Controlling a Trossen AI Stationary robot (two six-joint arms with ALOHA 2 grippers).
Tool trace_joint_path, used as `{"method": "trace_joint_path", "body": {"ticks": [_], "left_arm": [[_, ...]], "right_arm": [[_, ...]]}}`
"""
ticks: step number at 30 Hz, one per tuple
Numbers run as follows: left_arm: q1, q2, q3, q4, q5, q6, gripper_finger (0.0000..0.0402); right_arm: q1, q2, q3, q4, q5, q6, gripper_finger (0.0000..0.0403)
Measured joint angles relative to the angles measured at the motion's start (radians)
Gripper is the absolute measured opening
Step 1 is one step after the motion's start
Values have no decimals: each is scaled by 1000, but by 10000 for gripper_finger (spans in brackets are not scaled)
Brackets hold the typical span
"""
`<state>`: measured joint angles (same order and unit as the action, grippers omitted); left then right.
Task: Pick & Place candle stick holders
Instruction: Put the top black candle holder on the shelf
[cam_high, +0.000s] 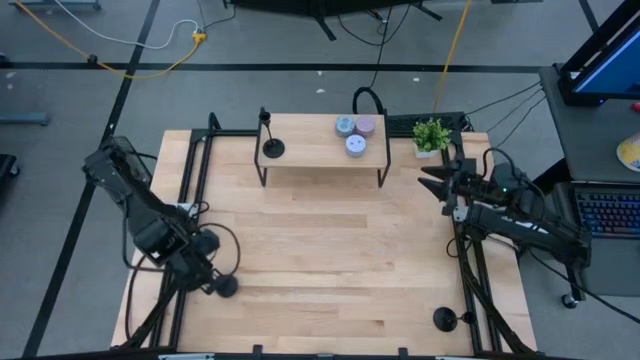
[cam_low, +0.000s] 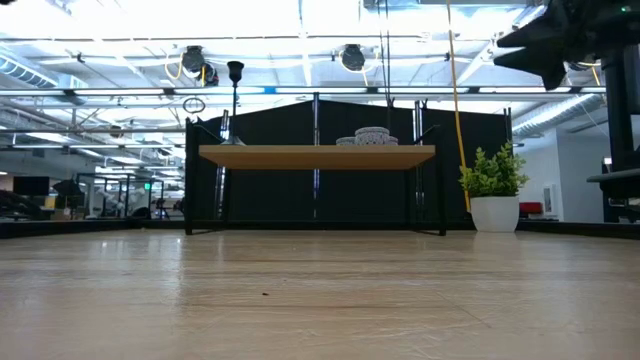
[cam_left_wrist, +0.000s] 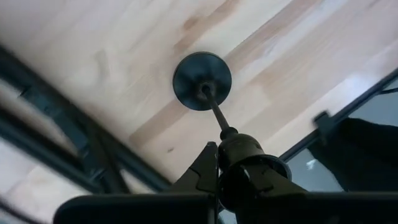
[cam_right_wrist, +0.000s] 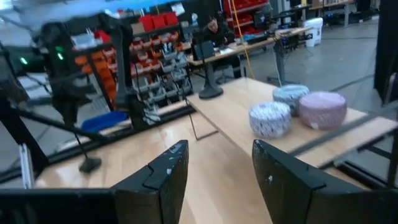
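- Far from the raised shelf (cam_high: 322, 140), at the surface's near left corner, the left pincer (cam_left_wrist: 219, 163) is clamped on a candle stick holder (cam_left_wrist: 203, 81).
- Gripped only by its cup top, it could swing or slip.
- Right pincer (cam_right_wrist: 214, 168), beside the shelf, stands half-spread, empty.

One holder (cam_high: 272, 148) on shelf (cam_high: 310, 150) left; pucks (cam_high: 355, 133) right; plant (cam_high: 431, 135) beside.
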<state>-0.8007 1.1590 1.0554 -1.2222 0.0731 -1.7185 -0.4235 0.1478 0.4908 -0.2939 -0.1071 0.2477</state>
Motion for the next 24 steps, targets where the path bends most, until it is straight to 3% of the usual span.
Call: {"method": "trace_joint_path", "body": {"ticks": [13,24], "left_arm": [[187,-1,2,149,12,273,15],[353,0,123,238,13,498,15]], "right_arm": [[20,289,0,401,-267,55,171],[211,471,0,729,-272,-9,171]]}}
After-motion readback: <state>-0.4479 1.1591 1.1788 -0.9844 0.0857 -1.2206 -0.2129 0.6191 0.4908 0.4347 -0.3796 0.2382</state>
